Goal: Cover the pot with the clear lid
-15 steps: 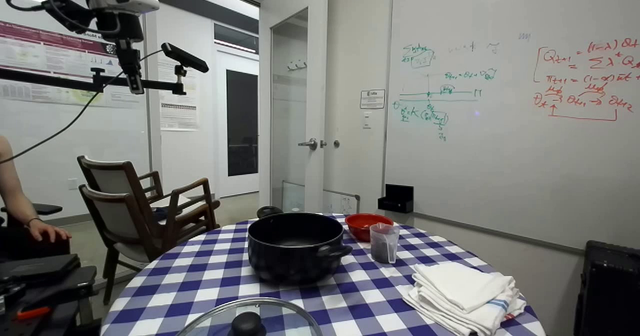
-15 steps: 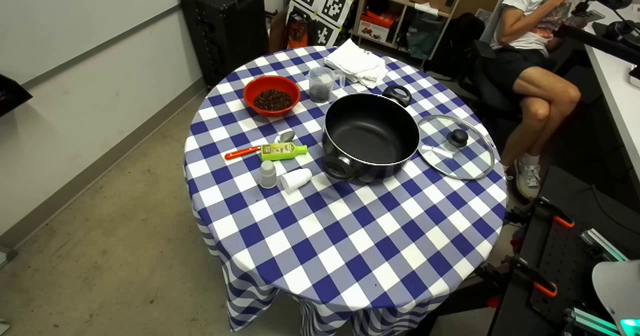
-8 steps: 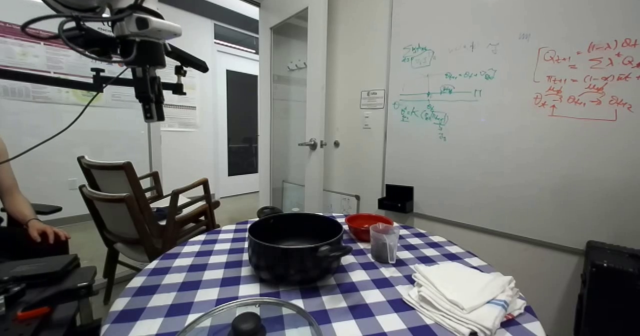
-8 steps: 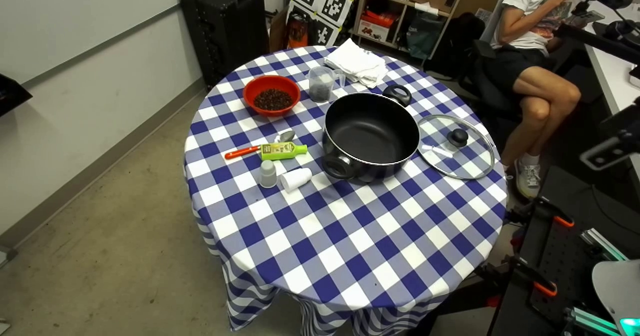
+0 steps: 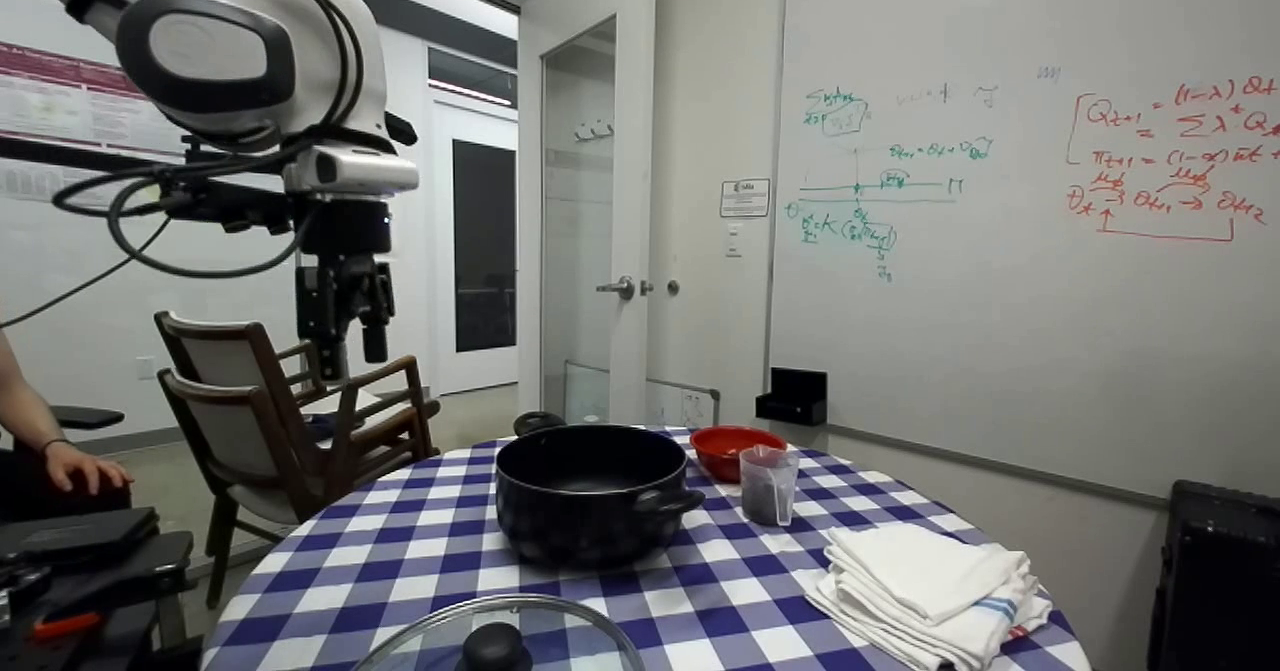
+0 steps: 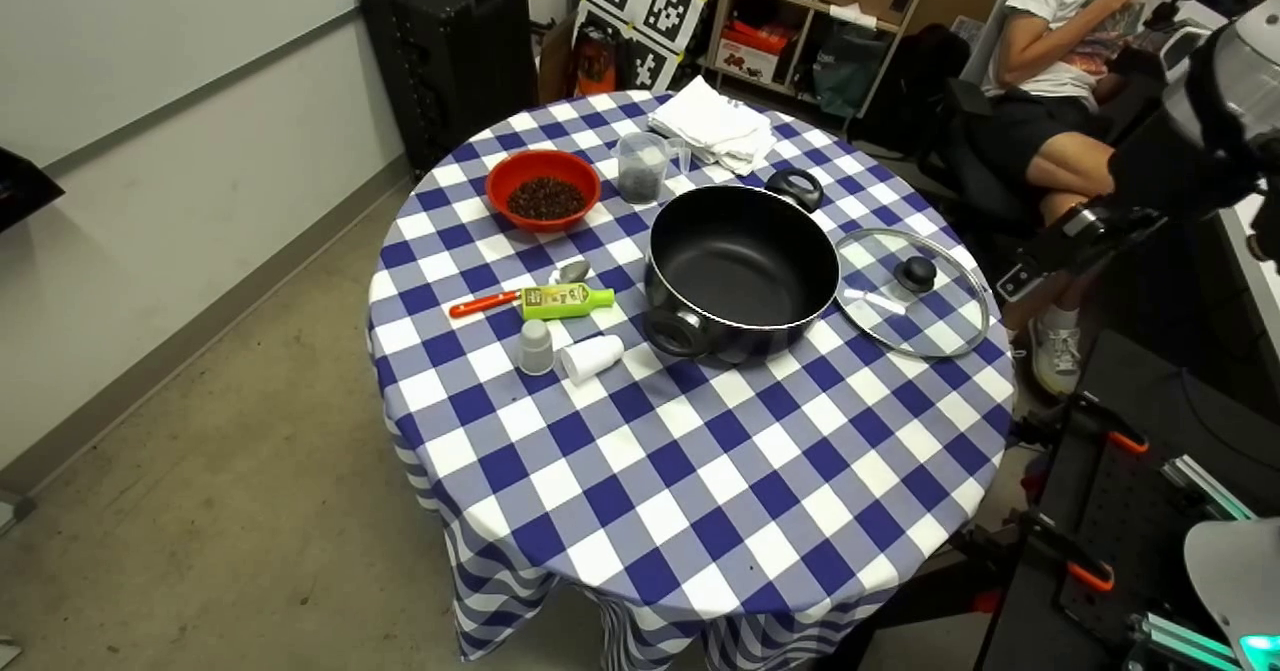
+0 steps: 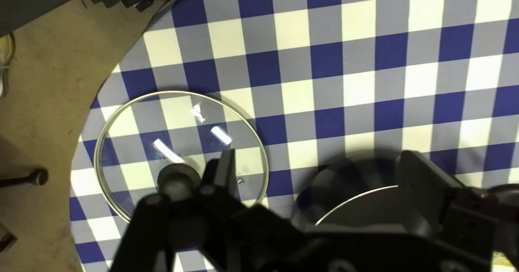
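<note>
The round, clear glass lid [image 6: 875, 321] lies right of centre in an exterior view, just beside the wide, black, round pot [image 6: 745, 261], uncovered at mid-frame. The black gripper [image 7: 319, 158], low in the wrist view, holds nothing, fingers [image 7: 421, 183] wide apart; grasping, lifting and placing all seem undone.

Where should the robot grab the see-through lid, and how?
Probably by the black knob, coming straight down from above with the gripper open around it. The clear lid lies flat on the tablecloth and the knob sticks up in its middle, while the thin rim sits low, so it looks harder to pinch.
</note>
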### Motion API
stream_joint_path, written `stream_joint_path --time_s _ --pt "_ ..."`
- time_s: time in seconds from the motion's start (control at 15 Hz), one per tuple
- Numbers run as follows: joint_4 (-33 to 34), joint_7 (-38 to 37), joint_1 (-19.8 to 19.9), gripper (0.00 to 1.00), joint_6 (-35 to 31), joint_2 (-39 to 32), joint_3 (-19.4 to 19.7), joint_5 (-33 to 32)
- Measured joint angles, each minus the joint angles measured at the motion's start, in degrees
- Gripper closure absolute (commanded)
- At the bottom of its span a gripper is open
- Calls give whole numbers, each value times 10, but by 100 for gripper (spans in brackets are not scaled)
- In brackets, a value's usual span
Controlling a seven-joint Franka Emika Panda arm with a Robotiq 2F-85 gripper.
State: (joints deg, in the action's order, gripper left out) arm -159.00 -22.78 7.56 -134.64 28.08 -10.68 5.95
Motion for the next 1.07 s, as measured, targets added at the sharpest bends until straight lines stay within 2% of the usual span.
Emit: stream_joint_path --time_s 0.2,0.47,0.73,1.07 --pt "0 0 19 0 -50 -76 40 -2" --pt "12 7 22 0 -98 -180 92 1" --pt "58 51 22 0 -104 -261 135 29" --pt "126 73 22 0 -100 -327 163 51"
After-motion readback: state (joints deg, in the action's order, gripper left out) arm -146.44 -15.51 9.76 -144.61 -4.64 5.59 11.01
